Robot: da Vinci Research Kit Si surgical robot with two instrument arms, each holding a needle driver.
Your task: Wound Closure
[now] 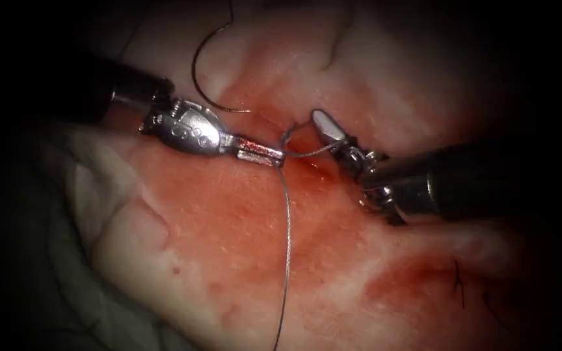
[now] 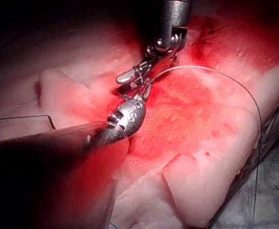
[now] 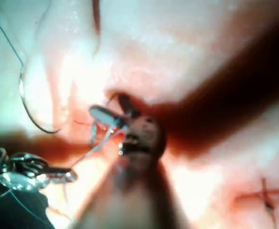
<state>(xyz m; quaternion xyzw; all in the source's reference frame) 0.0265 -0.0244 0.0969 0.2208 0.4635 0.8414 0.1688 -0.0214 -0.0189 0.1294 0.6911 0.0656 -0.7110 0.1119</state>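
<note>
Left tool [image 1: 261, 154], frame centre, jaws closed on the thread [image 1: 287, 240] just left of the cut [image 1: 304, 140]. Right tool [image 1: 333, 136] jaws parted, thread running into them, likely for a knot. Needle [image 1: 206, 78] lies free on tissue [image 1: 229, 247], upper left, parked clear.

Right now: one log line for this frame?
left tool: shut on thread | right tool: open, thread across it | needle: free on tissue, left of cut

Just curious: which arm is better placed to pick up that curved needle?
Left, probably: the needle lies free beside the left tool, though that holds thread; the right tool is farther.
</note>
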